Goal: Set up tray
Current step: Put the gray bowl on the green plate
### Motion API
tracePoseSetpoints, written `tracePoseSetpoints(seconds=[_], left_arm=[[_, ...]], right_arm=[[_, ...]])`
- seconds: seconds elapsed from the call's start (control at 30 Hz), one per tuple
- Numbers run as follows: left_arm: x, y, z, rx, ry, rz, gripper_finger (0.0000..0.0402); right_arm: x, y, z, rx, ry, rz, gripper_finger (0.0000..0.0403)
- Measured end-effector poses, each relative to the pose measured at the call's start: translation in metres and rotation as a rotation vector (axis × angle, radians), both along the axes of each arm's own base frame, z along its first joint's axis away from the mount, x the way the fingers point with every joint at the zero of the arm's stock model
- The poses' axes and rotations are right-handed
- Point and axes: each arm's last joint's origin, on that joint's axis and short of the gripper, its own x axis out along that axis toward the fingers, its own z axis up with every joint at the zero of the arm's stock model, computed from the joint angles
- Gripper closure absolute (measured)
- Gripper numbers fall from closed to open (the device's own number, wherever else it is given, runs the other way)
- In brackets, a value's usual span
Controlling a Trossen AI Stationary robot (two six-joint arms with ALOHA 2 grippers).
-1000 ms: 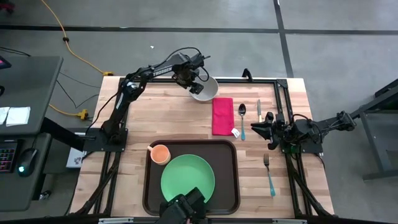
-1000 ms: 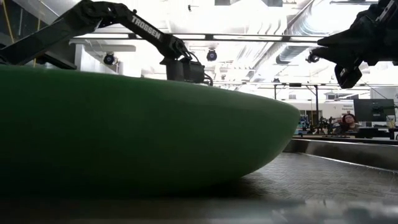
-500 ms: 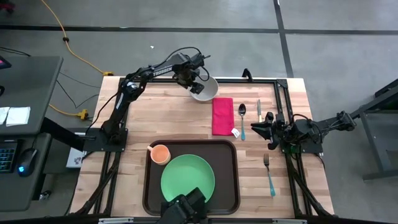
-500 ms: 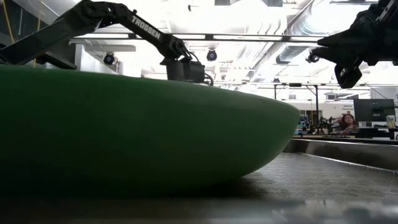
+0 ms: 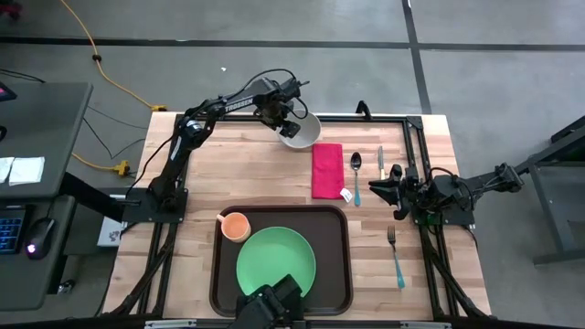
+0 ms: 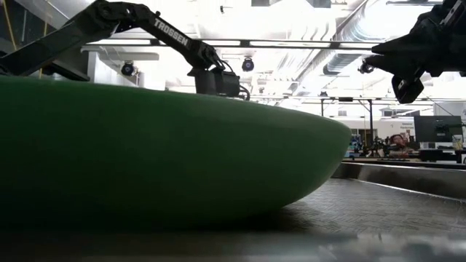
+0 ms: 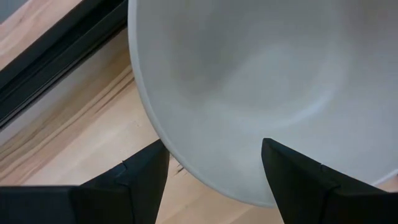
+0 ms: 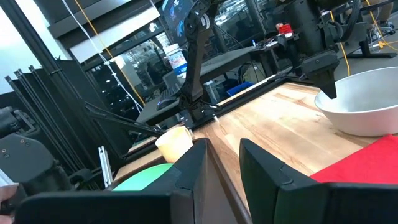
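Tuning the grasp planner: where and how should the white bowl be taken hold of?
By its rim, from above. The white bowl sits upright at the table's far edge, too wide to span, so one finger goes inside the thin wall and one outside. The left pincer is at the rim already, fingers spread either side of the wall. Avoid the side by the red napkin.

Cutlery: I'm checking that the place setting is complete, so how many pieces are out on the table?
3. A spoon and a knife lie right of the red napkin; a fork lies right of the tray. None appears hidden.
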Motion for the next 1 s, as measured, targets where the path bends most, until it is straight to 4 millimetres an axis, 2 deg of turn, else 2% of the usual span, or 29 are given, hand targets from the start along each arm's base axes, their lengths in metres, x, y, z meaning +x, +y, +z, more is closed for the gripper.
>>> tracePoseSetpoints(seconds=[1.0], left_arm=[[-0.0011, 0.0007, -0.0002, 0.026, 0.026, 0.010, 0.0119]], right_arm=[[0.0000, 0.0000, 0.0000, 0.000, 0.000, -0.001, 0.0329]])
